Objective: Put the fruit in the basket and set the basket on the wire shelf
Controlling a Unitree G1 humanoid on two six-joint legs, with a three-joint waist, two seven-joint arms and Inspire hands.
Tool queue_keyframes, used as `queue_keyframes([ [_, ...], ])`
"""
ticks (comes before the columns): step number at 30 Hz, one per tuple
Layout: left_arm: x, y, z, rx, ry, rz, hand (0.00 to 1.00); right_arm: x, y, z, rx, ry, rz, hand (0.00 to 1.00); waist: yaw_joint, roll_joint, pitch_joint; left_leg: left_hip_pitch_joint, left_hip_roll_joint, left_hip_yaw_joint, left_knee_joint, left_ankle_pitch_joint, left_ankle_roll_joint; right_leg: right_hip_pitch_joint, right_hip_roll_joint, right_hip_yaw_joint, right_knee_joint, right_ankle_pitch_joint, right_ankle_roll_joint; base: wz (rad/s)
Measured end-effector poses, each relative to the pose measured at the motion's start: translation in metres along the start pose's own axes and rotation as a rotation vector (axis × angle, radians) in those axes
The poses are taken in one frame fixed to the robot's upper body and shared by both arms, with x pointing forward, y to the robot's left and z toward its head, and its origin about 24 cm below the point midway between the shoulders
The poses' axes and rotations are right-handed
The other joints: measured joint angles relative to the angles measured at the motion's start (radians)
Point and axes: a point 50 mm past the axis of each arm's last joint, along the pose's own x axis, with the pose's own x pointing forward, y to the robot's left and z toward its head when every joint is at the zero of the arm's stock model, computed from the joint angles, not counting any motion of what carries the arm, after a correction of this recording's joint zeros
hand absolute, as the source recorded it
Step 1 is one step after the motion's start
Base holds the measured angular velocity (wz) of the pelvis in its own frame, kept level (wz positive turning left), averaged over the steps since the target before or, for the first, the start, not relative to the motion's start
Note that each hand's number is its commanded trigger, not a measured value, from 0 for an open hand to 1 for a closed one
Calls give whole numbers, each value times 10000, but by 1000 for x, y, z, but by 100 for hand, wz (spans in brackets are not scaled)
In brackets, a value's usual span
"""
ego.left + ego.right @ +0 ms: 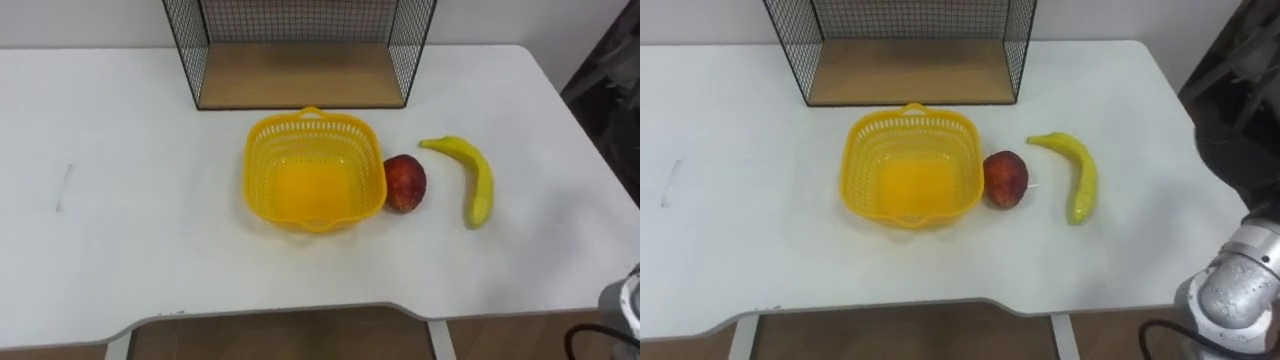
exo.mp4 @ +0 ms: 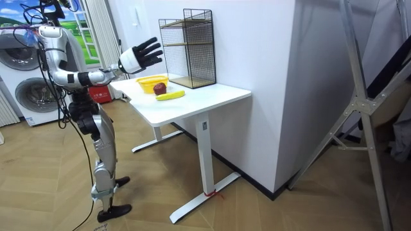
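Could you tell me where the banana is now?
In the left eye view, the banana lies on the table, right of the red fruit beside the yellow basket.

Open to me: bare white desk (image 1: 120,200) left of and before the yellow plastic lattice basket (image 1: 268,150). Obstacles: black wire shelf (image 1: 300,75) just behind it; red apple (image 1: 404,183) at its right wall; curved yellow banana (image 1: 478,180) beyond, narrow gap between.

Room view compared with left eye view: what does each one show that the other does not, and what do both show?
Room view adds the robot standing at the table, right hand raised with fingers spread, and washing machines behind it. Left eye view adds the empty inside of the basket. Both share the basket, red fruit, banana and wire shelf, all on the table.
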Motion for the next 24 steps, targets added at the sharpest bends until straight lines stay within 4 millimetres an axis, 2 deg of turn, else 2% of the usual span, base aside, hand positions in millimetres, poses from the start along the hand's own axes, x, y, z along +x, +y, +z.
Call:
queue_keyframes([
  [7,0,2,-2,92,128,45,0,-8,20,-9,-339,414,2335,0,66,36,-23,108,-14,-151,32,1,0,180,0,-80,-6,0,-1,4],
  [14,1,2,2,92,93,-101,0,-17,31,-26,-1667,884,4215,0,306,30,-29,19,-22,-197,65,13,4,176,0,-86,-1,7,-11,1],
  [24,4,3,13,272,-226,-393,0,-28,48,-29,-2605,665,6258,0,396,-66,-20,-7,-26,-299,46,13,3,151,-3,-253,-20,7,-10,2],
])
